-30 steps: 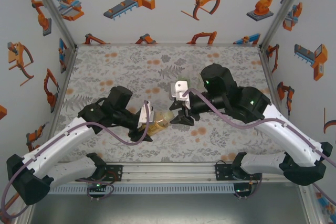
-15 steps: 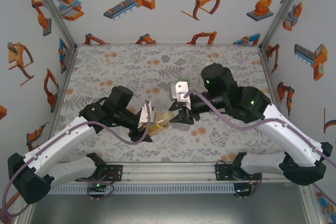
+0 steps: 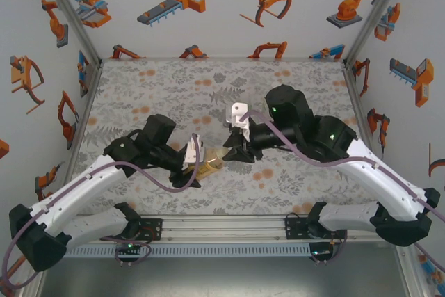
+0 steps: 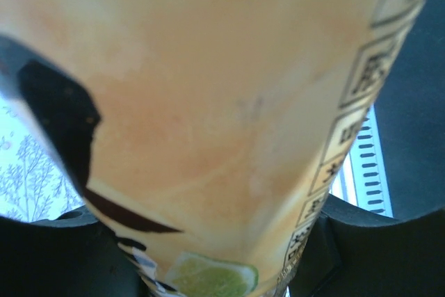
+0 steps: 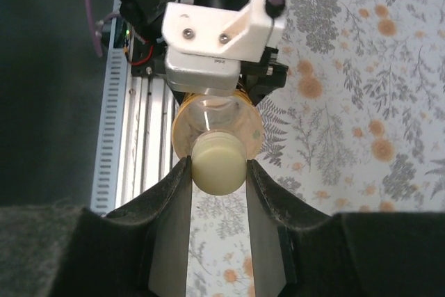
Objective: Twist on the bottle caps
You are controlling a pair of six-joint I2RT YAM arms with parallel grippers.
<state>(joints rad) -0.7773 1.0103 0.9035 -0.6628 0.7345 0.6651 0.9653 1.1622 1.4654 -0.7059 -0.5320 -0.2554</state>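
Cap [image 5: 217, 163], pale yellow, sits at the mouth of the amber bottle [image 5: 215, 124], centre of the right wrist frame. We see the right claw [image 5: 218, 169] pinching it from both sides and the left claw [image 3: 196, 170] clamped on the bottle over the bench [image 3: 292, 179]. We judge threading barely begun, with tightening left.

The bottle [image 5: 212, 117] looked clear glossy plastic, its cap [image 5: 217, 165] smooth matt plastic, the tabletop [image 5: 361, 102] matt printed sheet
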